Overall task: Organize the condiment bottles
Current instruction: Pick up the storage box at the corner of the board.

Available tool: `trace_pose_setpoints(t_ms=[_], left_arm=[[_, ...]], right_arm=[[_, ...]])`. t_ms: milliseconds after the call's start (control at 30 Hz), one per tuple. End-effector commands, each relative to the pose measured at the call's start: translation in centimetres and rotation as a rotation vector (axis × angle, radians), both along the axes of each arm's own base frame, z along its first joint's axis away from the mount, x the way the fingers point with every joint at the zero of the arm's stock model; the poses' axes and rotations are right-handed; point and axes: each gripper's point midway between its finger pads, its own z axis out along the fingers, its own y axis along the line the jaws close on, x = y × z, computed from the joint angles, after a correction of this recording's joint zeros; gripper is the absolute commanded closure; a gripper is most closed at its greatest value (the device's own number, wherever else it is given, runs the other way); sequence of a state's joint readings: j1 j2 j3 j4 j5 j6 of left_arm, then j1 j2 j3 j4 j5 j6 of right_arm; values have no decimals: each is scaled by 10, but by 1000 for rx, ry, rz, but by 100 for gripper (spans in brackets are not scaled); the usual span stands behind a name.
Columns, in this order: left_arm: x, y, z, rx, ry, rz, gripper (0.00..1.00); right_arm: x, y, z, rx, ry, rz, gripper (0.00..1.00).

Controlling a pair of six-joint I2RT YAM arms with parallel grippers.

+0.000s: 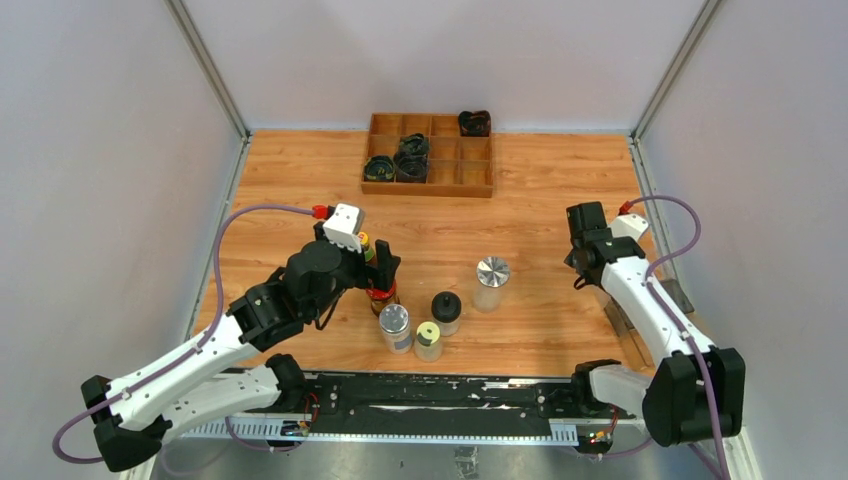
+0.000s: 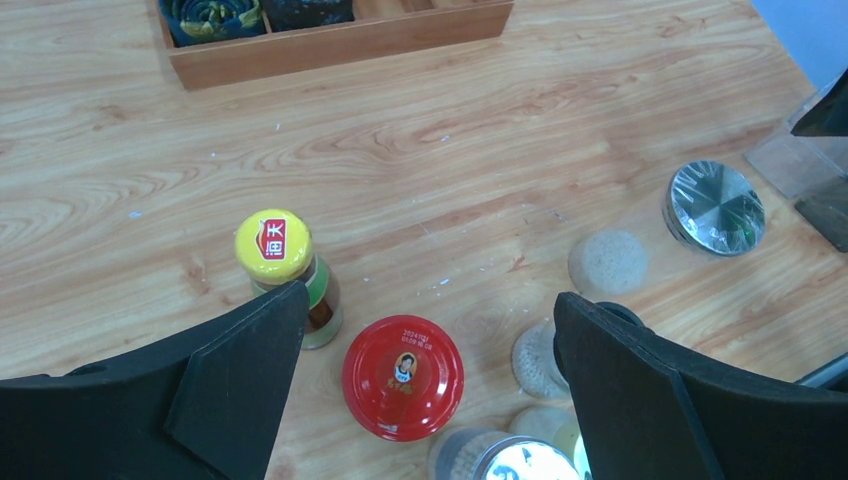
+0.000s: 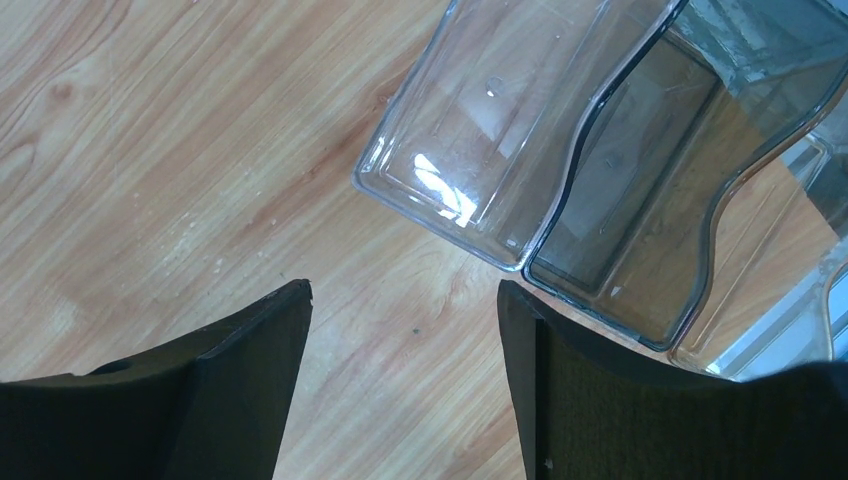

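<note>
Left gripper (image 2: pixel 428 300) is wide open above the red-capped jar (image 2: pixel 403 377), one finger to each side and nothing gripped; the yellow-capped bottle (image 2: pixel 274 238) stands just beside that jar on its far-left side. Near and to the right of the red-capped jar, upright on the table (image 1: pixel 300 180), stand a silver-capped jar (image 1: pixel 394 320), a pale-capped jar (image 1: pixel 428 335), a black-domed bottle (image 1: pixel 446 306) and, farther right, a second silver-capped jar (image 1: pixel 492 272). Right gripper (image 3: pixel 405 290) is open and empty, well right of the red-capped jar, beside the clear tray (image 3: pixel 470 130).
</note>
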State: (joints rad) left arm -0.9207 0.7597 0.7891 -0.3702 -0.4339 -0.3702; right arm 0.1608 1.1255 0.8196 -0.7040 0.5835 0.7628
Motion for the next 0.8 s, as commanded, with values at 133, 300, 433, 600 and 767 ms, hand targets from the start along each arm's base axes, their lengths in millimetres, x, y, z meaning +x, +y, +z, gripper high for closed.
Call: trace_pose_setpoints(t_ms=[133,300,433,600,767], left_arm=[[-6,-2,14,6,2,-33,0],[-9,-1,21,14,9,-44,0],[-9,0,20,34,17,-48,0],[-7,-4,8,60,37,-55,0],[-5,-13,-7,77,63,-76,0]], right_arm=[[-1,-19,-17,-18,-45,-224,26],[10,-21,-23,-16,-85,-270,26],[18,-20,-16,-10,-104,-255,27],[20,-34,17,-97,-158,-248,26],[2,-49,26,-117,-178,-297,26]])
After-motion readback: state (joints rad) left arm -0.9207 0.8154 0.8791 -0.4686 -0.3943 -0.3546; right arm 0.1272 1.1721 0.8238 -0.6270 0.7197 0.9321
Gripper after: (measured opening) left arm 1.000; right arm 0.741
